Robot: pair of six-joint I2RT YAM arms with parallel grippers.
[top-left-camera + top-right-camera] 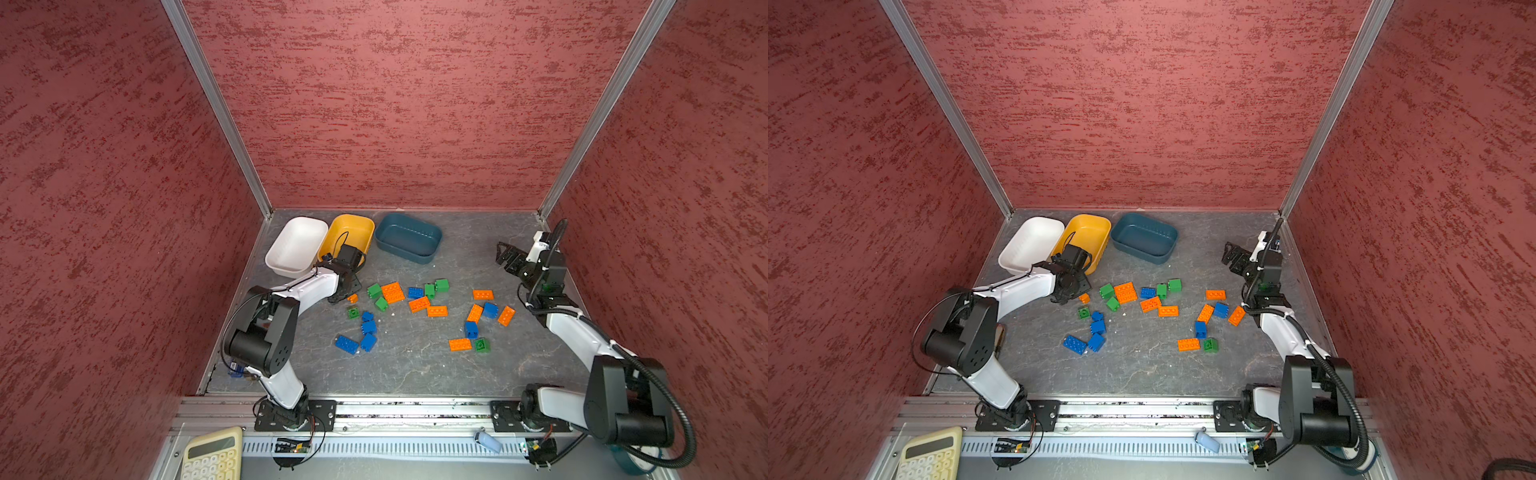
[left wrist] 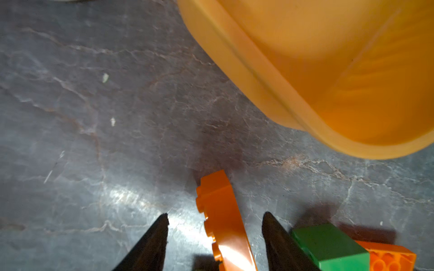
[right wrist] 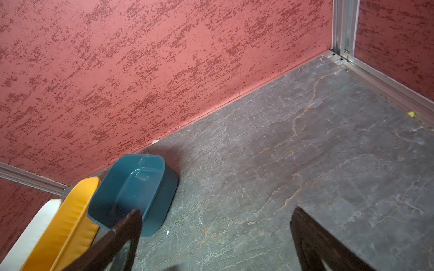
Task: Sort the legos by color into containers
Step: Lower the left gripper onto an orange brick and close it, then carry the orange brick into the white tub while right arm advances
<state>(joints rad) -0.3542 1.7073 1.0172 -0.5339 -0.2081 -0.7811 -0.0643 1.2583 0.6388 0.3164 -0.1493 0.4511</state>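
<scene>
Brick [image 2: 223,218] orange, on edge | between left fingers [image 2: 150,246], gaps both sides | right fingers [image 3: 122,241] wide

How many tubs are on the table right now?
3, along the back wall: a white plastic tub at the left, a mustard yellow plastic tub beside it, partly behind the left arm, and a dark teal plastic tub further right. No others seem hidden.

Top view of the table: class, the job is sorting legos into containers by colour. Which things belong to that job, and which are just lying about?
Belong to the job: orange legos, green legos, blue legos, white tub, yellow tub, teal tub.

Just lying about: calculator, small pale blue object.
</scene>
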